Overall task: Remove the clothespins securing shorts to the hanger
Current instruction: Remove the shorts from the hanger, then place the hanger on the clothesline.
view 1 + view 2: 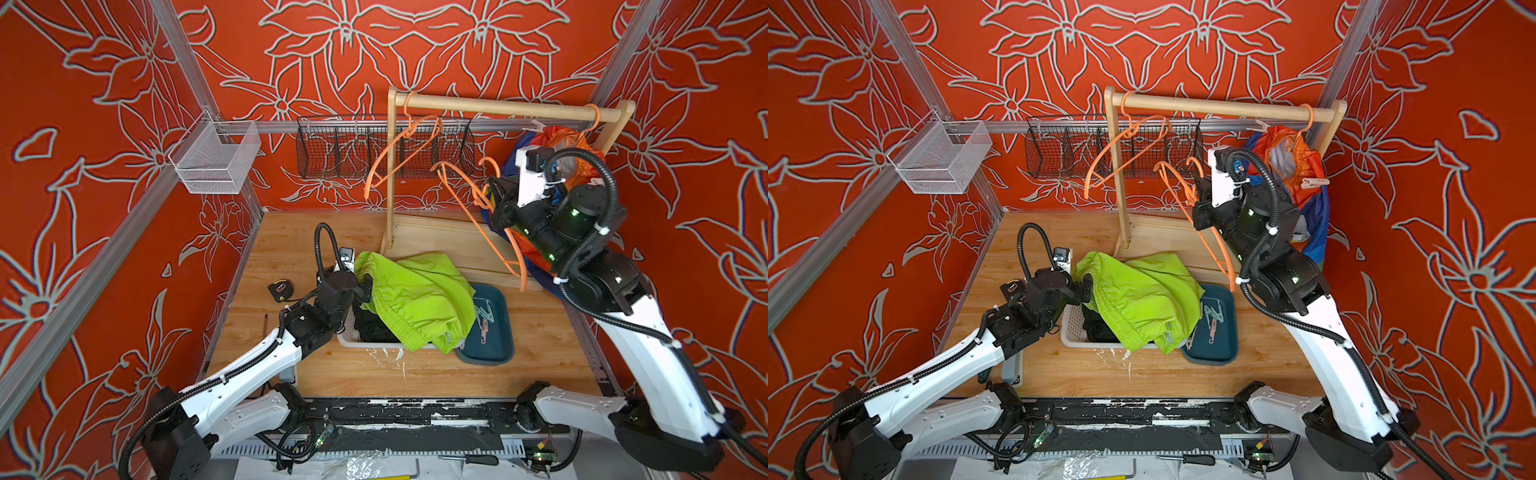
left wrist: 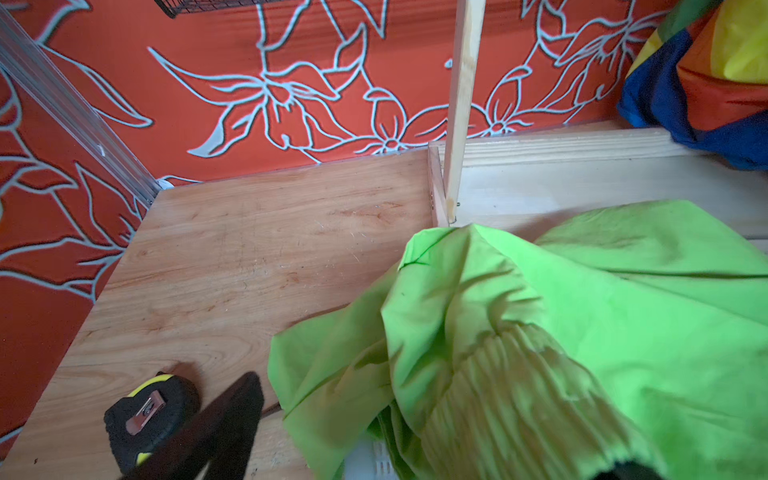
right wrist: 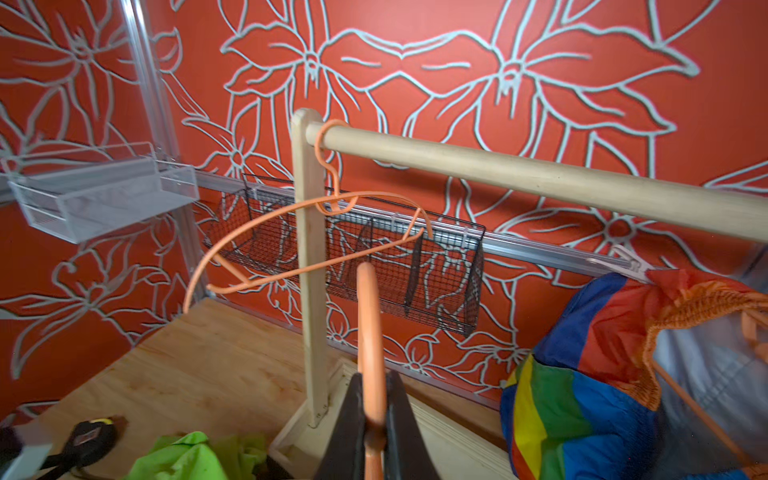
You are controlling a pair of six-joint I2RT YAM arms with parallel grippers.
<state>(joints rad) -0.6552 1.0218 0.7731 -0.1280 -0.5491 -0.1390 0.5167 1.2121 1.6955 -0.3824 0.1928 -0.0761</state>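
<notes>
Lime green shorts (image 2: 540, 332) fill the near right, crumpled, with their gathered elastic waistband bunched closest to the camera and a bit of white basket rim (image 2: 370, 457) showing beneath. A blurred dark gripper finger (image 2: 226, 419) stands just left of the cloth, beside a black-and-yellow tape measure (image 2: 149, 411) on the wooden counter (image 2: 232, 257). Farther off a pale upright post (image 2: 461, 104) rises from its base board (image 2: 582, 174). Rainbow shorts (image 2: 706, 91) hang at the far right before the red flowered wall (image 2: 208, 62).
</notes>
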